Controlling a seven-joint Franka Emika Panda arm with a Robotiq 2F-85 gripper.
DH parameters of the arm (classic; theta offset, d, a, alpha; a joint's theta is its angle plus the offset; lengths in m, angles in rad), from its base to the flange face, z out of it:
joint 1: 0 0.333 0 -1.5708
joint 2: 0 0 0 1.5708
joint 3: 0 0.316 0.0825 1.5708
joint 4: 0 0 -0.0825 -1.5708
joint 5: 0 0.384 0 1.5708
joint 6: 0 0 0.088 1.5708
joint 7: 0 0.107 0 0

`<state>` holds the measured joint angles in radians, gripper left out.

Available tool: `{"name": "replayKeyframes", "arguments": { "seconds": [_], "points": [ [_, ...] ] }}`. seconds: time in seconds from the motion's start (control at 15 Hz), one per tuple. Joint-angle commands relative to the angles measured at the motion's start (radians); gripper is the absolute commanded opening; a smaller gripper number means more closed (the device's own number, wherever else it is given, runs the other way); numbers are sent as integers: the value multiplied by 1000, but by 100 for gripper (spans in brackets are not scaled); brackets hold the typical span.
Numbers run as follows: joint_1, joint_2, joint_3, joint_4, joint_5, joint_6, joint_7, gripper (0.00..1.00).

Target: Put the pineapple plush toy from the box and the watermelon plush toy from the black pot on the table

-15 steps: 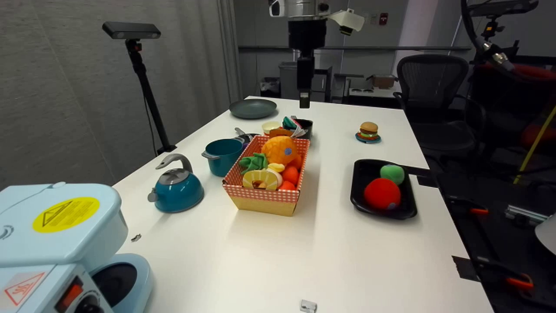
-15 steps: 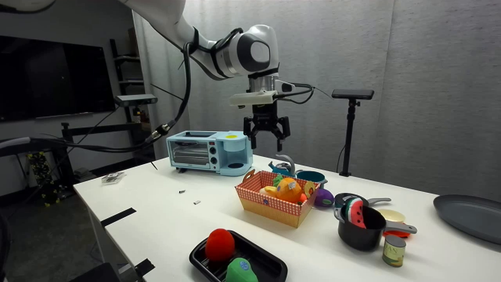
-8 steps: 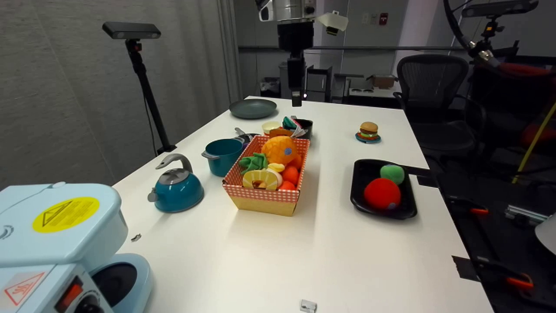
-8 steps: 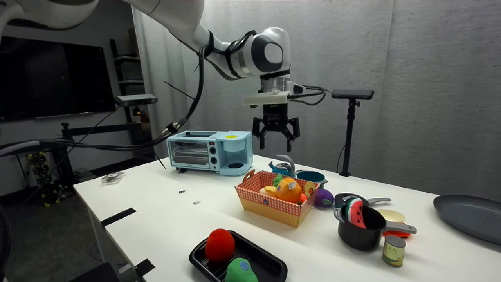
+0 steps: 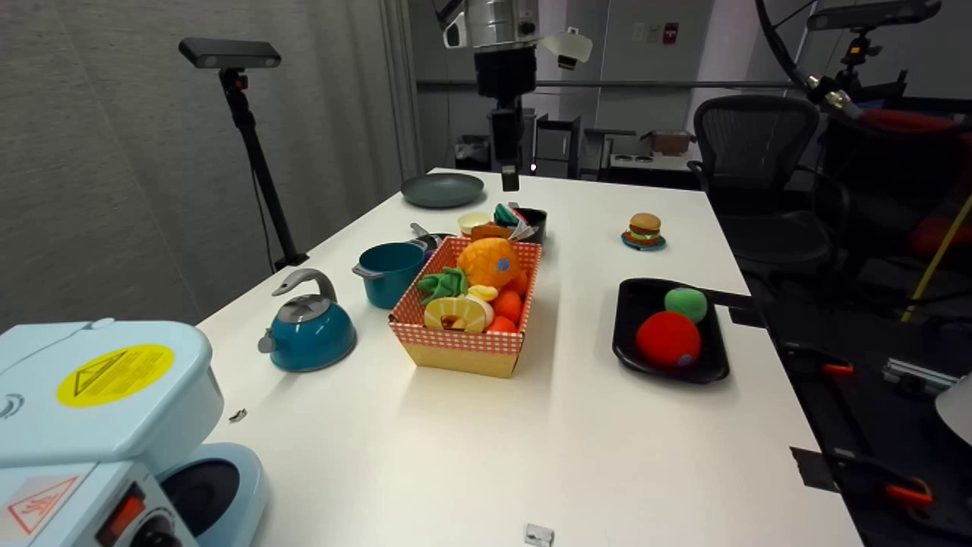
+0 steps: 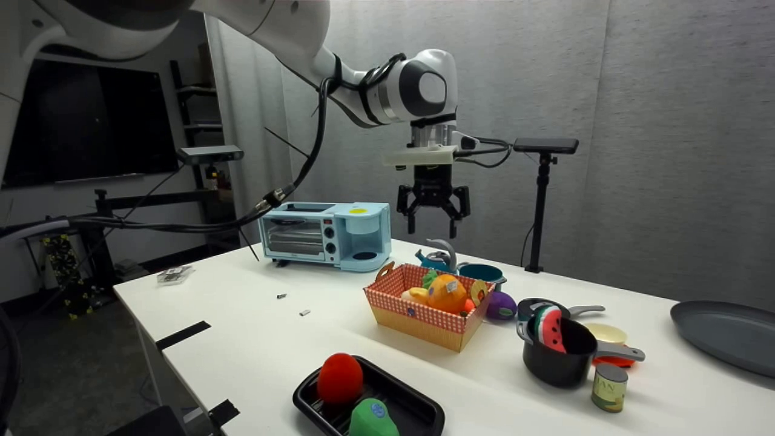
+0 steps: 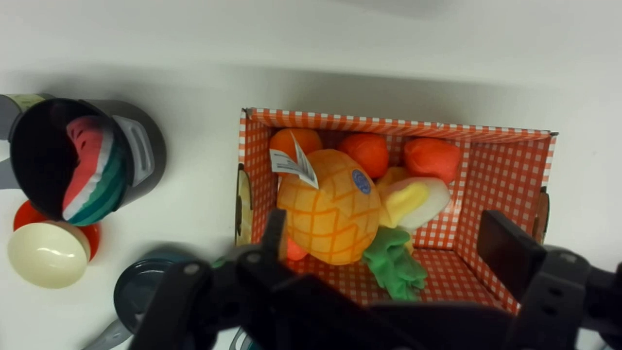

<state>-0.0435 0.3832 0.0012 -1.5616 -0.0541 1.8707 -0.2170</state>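
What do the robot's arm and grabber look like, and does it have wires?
The arm is white and rounded, with a dark grey patch, black straps and a silvery ring. A thick black cable runs along it. A flat cream piece sits above the gripper, which is black with two jointed fingers. I can't make out any writing.

Cloth pineapple plush toy (image 7: 330,209), papery tag (image 7: 300,168), glossy cream bowl (image 7: 47,255), smooth white table (image 5: 592,433)
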Motion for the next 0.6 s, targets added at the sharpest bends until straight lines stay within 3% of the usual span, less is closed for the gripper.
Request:
{"name": "replayKeyframes", "arguments": {
  "seconds": [0.0, 0.53],
  "points": [
    [0, 1, 0, 4, 0, -5, 0, 100],
    [11, -5, -3, -35, -13, 16, 39, 100]
  ]
}}
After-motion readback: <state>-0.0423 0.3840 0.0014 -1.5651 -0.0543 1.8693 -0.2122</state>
